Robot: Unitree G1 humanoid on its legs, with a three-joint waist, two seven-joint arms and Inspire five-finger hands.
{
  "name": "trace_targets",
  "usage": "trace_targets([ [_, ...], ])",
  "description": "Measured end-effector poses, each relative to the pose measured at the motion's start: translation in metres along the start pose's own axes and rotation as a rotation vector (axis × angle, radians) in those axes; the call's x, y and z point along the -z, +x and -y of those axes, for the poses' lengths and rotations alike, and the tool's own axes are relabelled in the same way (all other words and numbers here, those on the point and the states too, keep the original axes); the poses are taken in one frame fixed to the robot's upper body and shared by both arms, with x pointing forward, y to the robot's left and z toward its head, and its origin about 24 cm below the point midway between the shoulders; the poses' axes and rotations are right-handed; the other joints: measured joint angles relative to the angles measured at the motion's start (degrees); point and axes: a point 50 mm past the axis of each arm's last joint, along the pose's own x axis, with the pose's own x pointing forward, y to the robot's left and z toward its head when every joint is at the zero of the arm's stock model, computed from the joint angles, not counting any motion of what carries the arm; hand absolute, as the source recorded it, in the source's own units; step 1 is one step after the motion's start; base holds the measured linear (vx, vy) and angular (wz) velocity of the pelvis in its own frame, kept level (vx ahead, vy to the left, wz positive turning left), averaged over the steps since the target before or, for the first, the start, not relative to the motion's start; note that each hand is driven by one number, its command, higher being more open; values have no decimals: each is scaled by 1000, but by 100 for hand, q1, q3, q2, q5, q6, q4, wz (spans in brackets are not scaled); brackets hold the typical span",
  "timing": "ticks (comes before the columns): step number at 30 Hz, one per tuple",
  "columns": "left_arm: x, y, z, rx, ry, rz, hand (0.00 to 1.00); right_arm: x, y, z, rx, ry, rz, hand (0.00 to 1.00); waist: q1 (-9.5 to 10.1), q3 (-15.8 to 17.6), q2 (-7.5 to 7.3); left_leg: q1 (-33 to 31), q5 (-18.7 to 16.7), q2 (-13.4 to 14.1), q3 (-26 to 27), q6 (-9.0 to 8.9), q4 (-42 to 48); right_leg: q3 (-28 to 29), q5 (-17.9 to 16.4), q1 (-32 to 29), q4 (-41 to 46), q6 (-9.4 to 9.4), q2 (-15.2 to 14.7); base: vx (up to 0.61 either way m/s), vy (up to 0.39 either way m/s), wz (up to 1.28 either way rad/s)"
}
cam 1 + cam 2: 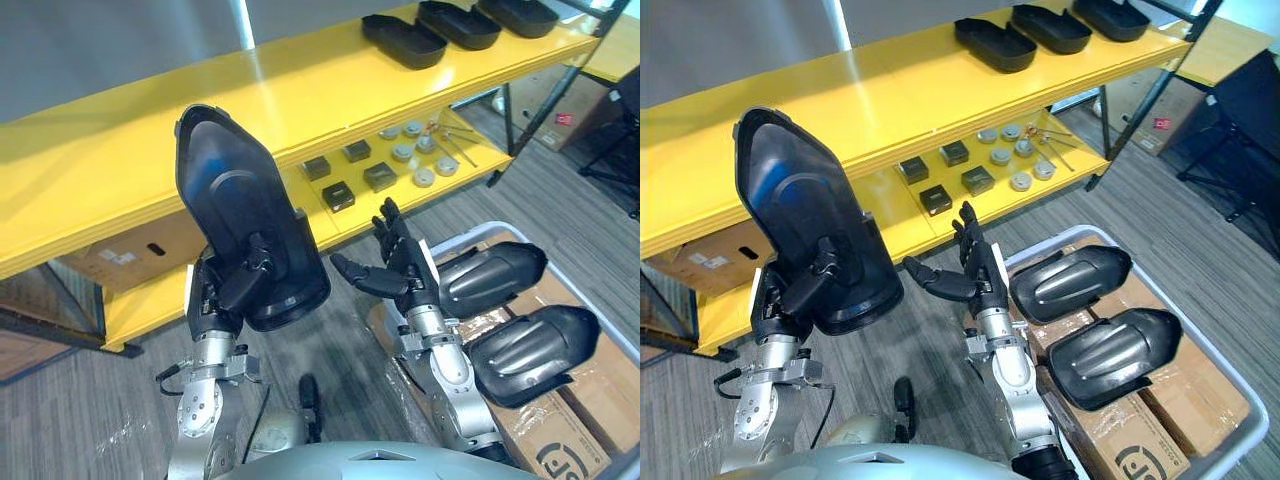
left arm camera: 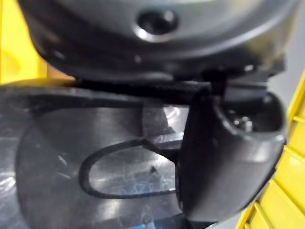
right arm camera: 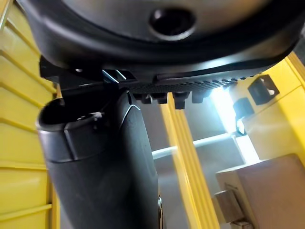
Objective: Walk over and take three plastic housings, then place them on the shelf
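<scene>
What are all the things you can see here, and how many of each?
held plastic housing: one, black, upright in front of the shelf
shelved plastic housings: three, black, side by side at the top board's far right end
binned plastic housings: two, black, lying side by side at the lower right
shelf: one, yellow, across the back
square parts: four, black, on the lower board
round parts: six, grey, beside the square parts
bin: one, pale grey, on the floor at the right
cardboard boxes: a few, brown, in the bin under the housings
left robot hand: dark, curled round the held housing
right robot hand: dark, open, empty
</scene>
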Motion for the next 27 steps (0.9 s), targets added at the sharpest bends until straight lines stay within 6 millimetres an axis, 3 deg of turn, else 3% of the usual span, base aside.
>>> trace_targets([
  [2,-1,1,0,35,11,3,0,-1,-1,3,42,2,13,100,-16,1,4,47,34,-98,-271,80,-12,458,-37,-168,651,-65,-218,68,33,52],
  [3,-2,2,2,60,13,8,0,-1,-2,8,73,-2,15,100,-52,2,-2,82,72,-142,-475,134,-30,801,-226,-294,1035,-262,-275,83,5,66],
  [4,-3,3,2,70,15,13,0,-1,-2,10,85,-2,16,100,-73,2,-1,83,80,-144,-564,124,-33,942,-409,-336,1151,-308,-255,85,-33,82],
  [5,-4,3,3,80,15,31,0,-2,-2,11,96,-4,20,100,-74,1,-5,84,135,-144,-703,46,-33,1077,-764,-400,1254,-195,-186,36,-38,56],
  [6,-5,3,2,79,13,39,0,-2,-1,11,94,-5,21,100,-55,0,-8,82,143,-146,-743,34,-33,1089,-827,-452,1240,-194,-160,22,-53,47],
  [10,-6,2,0,52,5,50,0,-1,-1,4,58,1,18,100,2,17,-45,57,227,-215,-794,-67,-19,1349,-941,-717,770,-214,1,-11,-97,12],
  [13,-3,0,4,36,-61,45,0,-1,0,1,45,-6,14,100,22,41,-11,-88,309,-123,-655,-162,-15,1457,-1069,-725,394,108,165,-43,-169,-14],
  [15,-1,-2,9,56,-70,35,0,1,-2,3,58,-8,5,100,-5,60,-33,-110,284,-55,-570,-152,34,1470,-1074,-730,402,99,189,-47,-112,-15],
  [19,-1,-1,10,79,-57,37,0,-2,0,12,109,1,20,100,20,122,-141,-543,-520,25,-260,-31,1334,1575,-1141,-695,532,83,22,1,23,-19],
  [22,-4,0,4,71,-33,54,0,-1,-1,13,135,4,24,100,100,139,-215,-489,-974,-26,91,55,1727,1581,-1198,-672,991,-214,-283,82,119,-9],
  [23,-5,1,2,64,-15,60,0,-1,-2,14,142,5,29,100,123,135,-175,-382,-1012,-65,111,116,1667,1629,-986,-904,1574,-569,-477,106,136,-1],
  [24,-6,1,1,64,1,64,0,-1,-2,14,144,7,29,100,133,134,-170,-286,-1024,-85,103,135,1582,1705,-857,-1033,1900,-782,-558,130,161,-4],
  [25,-8,2,-2,62,16,72,0,-2,-1,14,148,10,33,100,128,139,-187,-30,-1023,-138,28,186,1362,2087,-518,-1371,2531,-1207,-659,208,180,8],
  [26,-9,3,-3,60,24,77,0,-2,-2,13,145,18,36,100,71,130,-182,176,-977,-150,-119,274,1159,2581,-573,-1652,3028,-1002,-483,226,163,21],
  [27,-10,4,-4,60,29,82,0,-2,-1,12,143,24,42,100,14,127,-176,264,-960,-147,-224,282,1059,2700,-720,-1726,3124,-889,-316,229,143,50],
])
